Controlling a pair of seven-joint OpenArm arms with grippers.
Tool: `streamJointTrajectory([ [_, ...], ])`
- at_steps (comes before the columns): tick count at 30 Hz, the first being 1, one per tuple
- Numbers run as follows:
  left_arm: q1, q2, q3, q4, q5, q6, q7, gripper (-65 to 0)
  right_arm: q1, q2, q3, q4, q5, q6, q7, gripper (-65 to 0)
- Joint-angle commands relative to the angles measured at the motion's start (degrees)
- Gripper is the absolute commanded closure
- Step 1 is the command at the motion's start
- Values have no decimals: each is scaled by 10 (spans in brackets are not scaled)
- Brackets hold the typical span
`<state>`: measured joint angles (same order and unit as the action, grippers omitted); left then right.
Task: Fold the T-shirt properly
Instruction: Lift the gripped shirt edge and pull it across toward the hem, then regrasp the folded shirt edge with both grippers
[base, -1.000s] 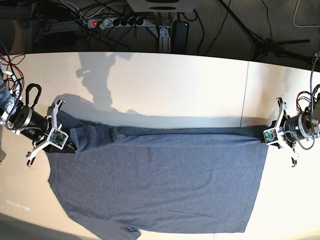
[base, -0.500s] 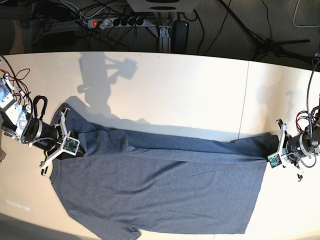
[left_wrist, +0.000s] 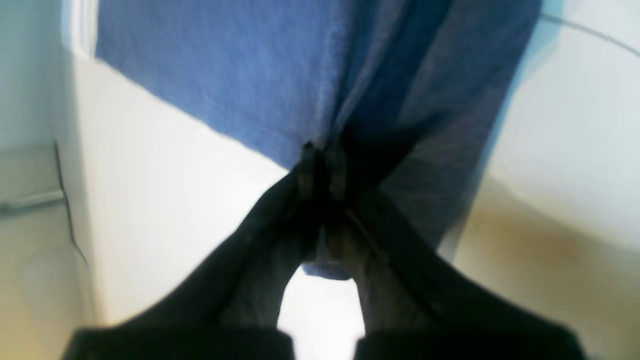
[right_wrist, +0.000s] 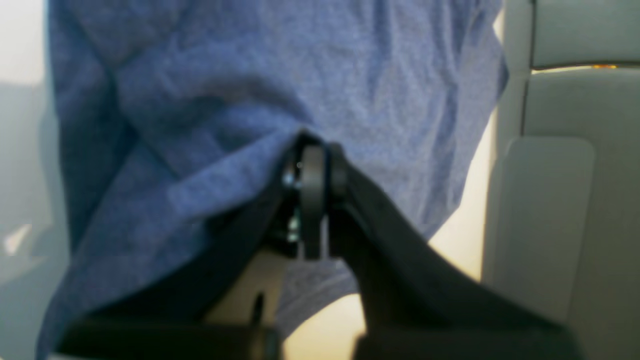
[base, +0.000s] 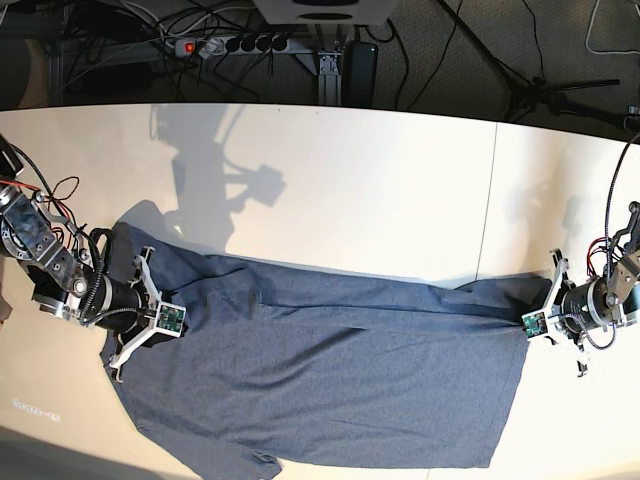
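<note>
The T-shirt (base: 320, 375) lies flat on the white table (base: 350, 180), long axis running left to right in the base view, sleeves toward that view's left, hem at its right. The right gripper (base: 185, 320) is clamped on the sleeve end, the left gripper (base: 520, 320) apparently on the hem corner. Both have carried the far edge nearer the camera than a second ago.

Heathered blue-grey cotton T-shirt (base: 330, 375): soft matt knit cloth, finely flecked, lightly creased. Broad off-white table top (base: 380, 190): smooth, hard, faintly satin, with one thin seam. Black gripper fingers (right_wrist: 385, 260): matt, smooth moulded plastic.
</note>
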<state>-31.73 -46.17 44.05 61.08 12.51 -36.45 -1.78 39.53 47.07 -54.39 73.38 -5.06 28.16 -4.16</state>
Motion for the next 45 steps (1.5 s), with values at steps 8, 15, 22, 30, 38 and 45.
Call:
streamJointTrajectory([
  [8,-80,18,84,-66,10,22,-9,0,30,-11,-24,-8,-47,42,10,0],
  [15,-83,24,84,-75,6,30,-10,0,30,-41,-24,-42,-67,42,12,0],
  [22,-83,24,84,-75,6,30,-10,0,30,-53,-24,-61,-78,42,26,0],
  [30,-83,23,84,-75,-14,30,-8,-335,30,-54,-24,-61,-74,40,29,-105],
  [38,-83,23,80,-75,-158,99,94,-349,30,-52,-16,-61,-9,-3,28,-449],
  [45,-82,23,18,-73,-278,49,141,-348,28,-40,68,-51,141,-9,-97,-447],
])
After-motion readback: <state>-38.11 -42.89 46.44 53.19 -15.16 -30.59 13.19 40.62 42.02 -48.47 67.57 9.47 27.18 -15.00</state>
